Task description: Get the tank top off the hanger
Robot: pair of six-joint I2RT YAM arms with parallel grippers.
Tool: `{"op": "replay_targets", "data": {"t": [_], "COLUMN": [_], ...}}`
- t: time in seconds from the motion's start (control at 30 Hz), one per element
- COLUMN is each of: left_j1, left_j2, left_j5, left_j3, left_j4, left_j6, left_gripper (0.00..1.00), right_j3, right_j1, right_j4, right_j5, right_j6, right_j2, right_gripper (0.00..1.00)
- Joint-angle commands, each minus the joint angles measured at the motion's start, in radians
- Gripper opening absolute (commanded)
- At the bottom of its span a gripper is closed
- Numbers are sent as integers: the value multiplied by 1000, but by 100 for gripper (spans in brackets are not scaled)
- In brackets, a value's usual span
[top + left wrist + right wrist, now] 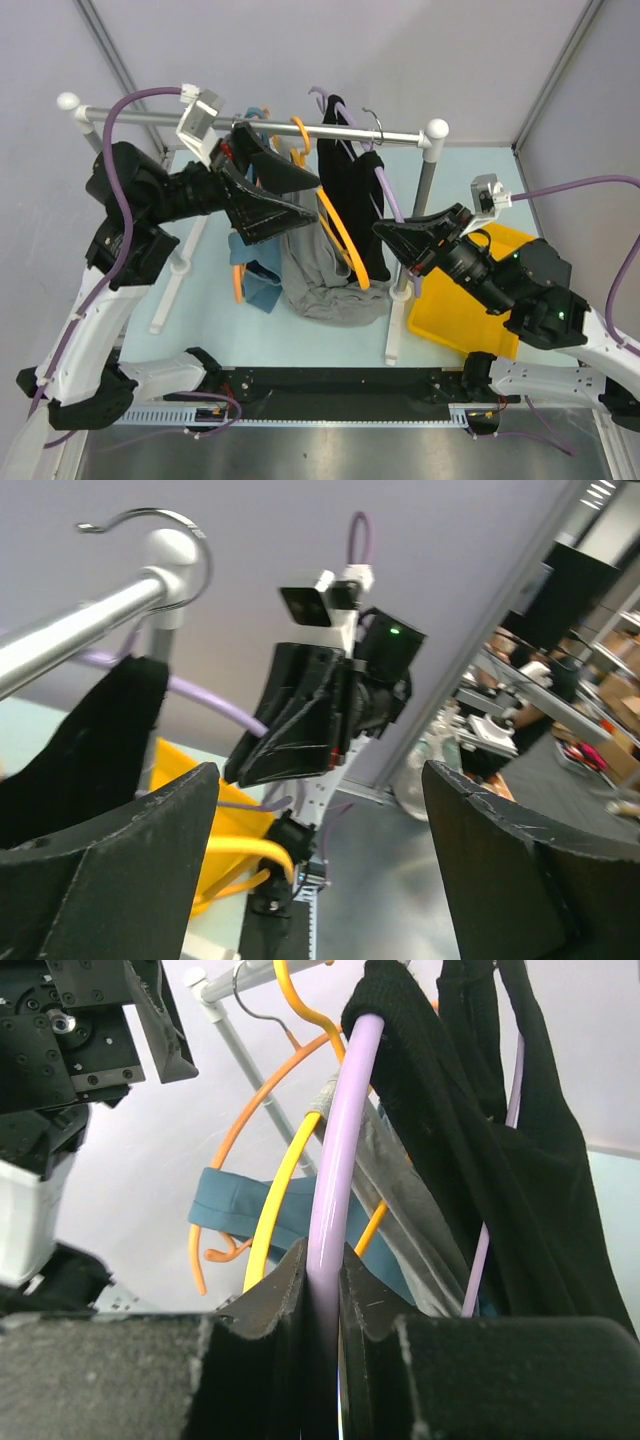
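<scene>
While the tank top point(345, 190) is hung on the lilac hanger point(388, 195) from the rail point(150, 117), near the rail's right end, it is not yet freed. In the top view its long axis is seen to run from 12 o'clock down to about 5 o'clock. The straps are turned up toward the rail and the hem is pointed down toward the table.

From the right wrist, the black cloth is shown draped over the hanger's tube toward 1 o'clock. The right gripper point(322, 1260) is pressed together on that tube, low on one arm of the hanger. In the top view the garment is thus placed just beside it, at roughly 11 o'clock.

The left gripper point(312, 198) is held spread, with nothing between its fingers. The tank top is found at 3 o'clock from it, just past the orange hanger point(340, 235), with the grey garment point(320, 270) hung below.

The right arm is judged the nearer, yet it is occupied with the hanger. The cloth would therefore have to be taken by the left gripper and drawn off along the hanger's arm.
</scene>
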Motion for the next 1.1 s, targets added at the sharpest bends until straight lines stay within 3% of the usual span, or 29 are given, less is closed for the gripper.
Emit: {"op": "replay_targets", "data": {"t": [0.0, 0.33, 0.57, 0.8, 0.9, 1.07], "left_j1": [-85, -283, -456, -620, -637, -637], "left_j2": [22, 80, 190, 296, 303, 324], "left_j5": [-21, -284, -768, -1111, -1171, -1139], "left_j3": [41, 93, 266, 340, 339, 336], "left_j4": [66, -38, -242, -351, -370, -374], "left_j6": [-6, 148, 348, 481, 491, 475], "left_gripper": [86, 81, 77, 79, 79, 76], "right_j3": [35, 113, 127, 113, 130, 138], "right_j1": [-1, -1, -1, 0, 3, 17], "right_j4": [33, -308, -445, -554, -583, -614], "right_j5": [-71, -101, -254, -282, -311, -337], "right_j6": [42, 88, 110, 136, 140, 139], "right_j2": [-87, -185, -265, -400, -445, -465], "right_gripper": [0, 0, 0, 0, 0, 0]}}
